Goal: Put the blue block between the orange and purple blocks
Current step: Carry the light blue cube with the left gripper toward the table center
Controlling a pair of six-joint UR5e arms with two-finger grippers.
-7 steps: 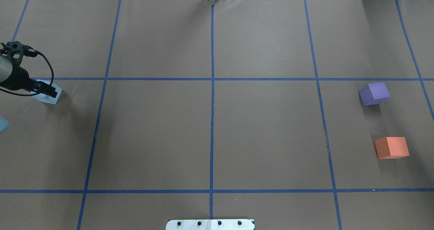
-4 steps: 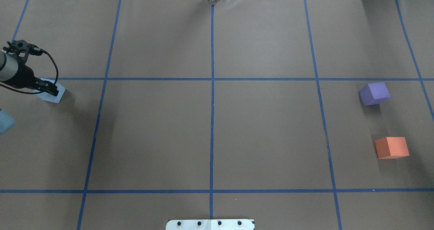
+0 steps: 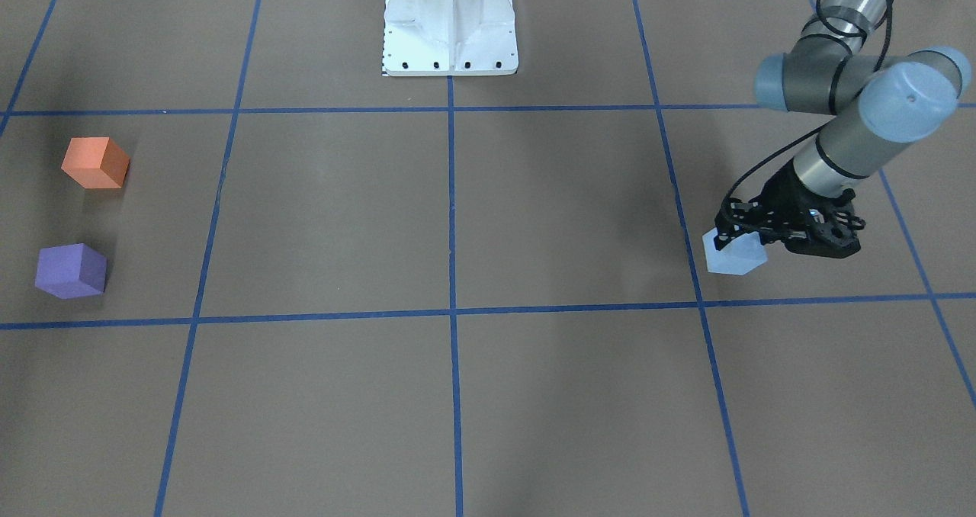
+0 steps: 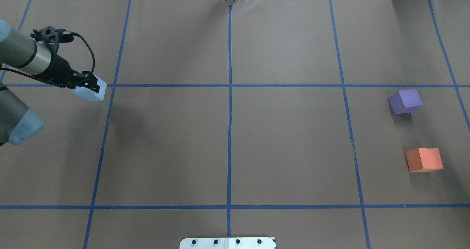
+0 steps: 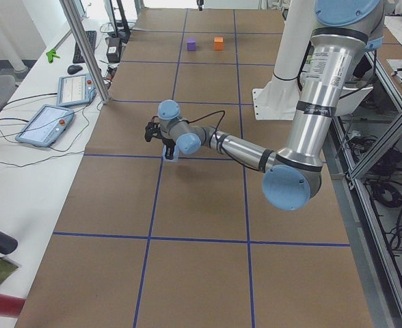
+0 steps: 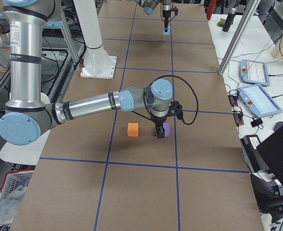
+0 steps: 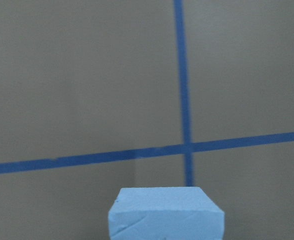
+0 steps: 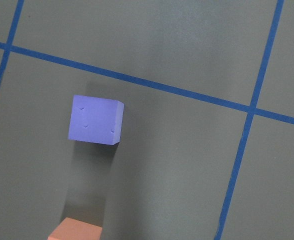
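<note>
- My left jaws gripped the pale blue foam block at the surface's nine o'clock; the right jaws I couldn't read.
- Grasp done, I judged; the carry to three o'clock, between purple foam cube and orange foam cube, remained.

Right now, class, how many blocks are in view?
3. The blue block is held in the left gripper on the robot's left side; the purple block and the orange block sit apart on its right. None appears hidden.
</note>
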